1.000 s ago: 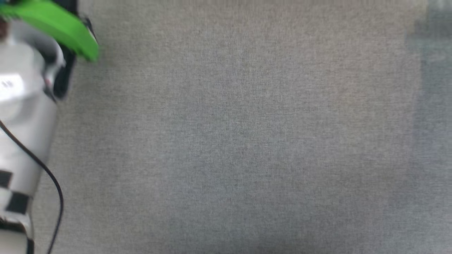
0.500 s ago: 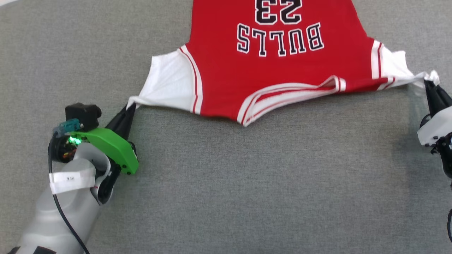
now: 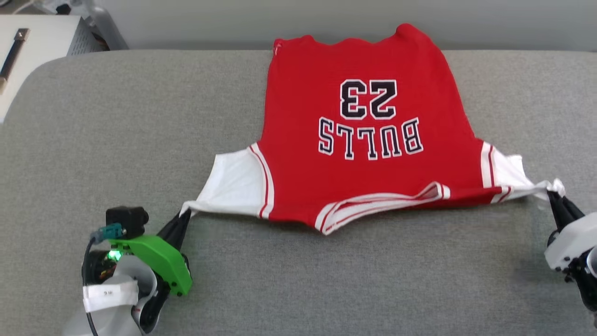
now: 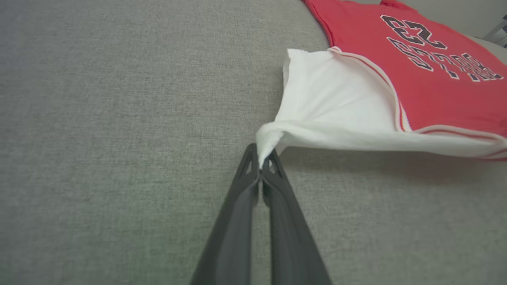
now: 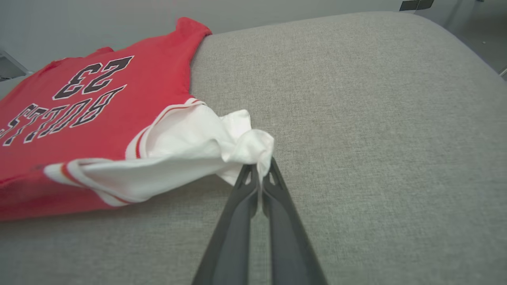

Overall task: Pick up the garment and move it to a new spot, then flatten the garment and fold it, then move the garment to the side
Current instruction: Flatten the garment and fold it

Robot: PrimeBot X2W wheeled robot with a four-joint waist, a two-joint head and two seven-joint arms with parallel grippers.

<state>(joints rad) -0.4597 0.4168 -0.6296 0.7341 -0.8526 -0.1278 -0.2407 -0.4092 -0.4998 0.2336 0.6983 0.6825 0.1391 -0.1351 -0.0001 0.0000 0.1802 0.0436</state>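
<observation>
Garment: the red T-shirt garment (image 3: pixel 354 186) lies chest-up in the middle of the grey upholstered surface (image 3: pixel 140 140), neck toward the robot and hem at the far edge. The hem pokes just past that edge.
Lettering: black, white-outlined "BULLS 23" lettering (image 3: pixel 371 119) reads upside down in the head view.
Collar trim: the red-and-white striped collar trim (image 3: pixel 373 205) is at the shirt's near side, bunched into a shallow V.
Left sleeve: the white left sleeve (image 3: pixel 233 186) is drawn out to a point toward the near-left corner, its tip lifted off the fabric with shadow under it.
Left gripper: and there's the left gripper (image 3: pixel 185 215), fingers pressed together with that sleeve tip pinched between them.
Right sleeve: the white right sleeve (image 3: pixel 513 179) is stretched toward the right edge and crumpled into a knot at its end.
Right gripper: the right gripper (image 3: pixel 553 197) is clamped on that knot, jaws tight.
Span: the shirt is pulled taut between the two arms.
Left wrist: a green bracket (image 3: pixel 154 261) sits on it, with a small green light glowing.
Beyond: a white cabinet (image 3: pixel 42 32) stands past the far-left corner.
</observation>
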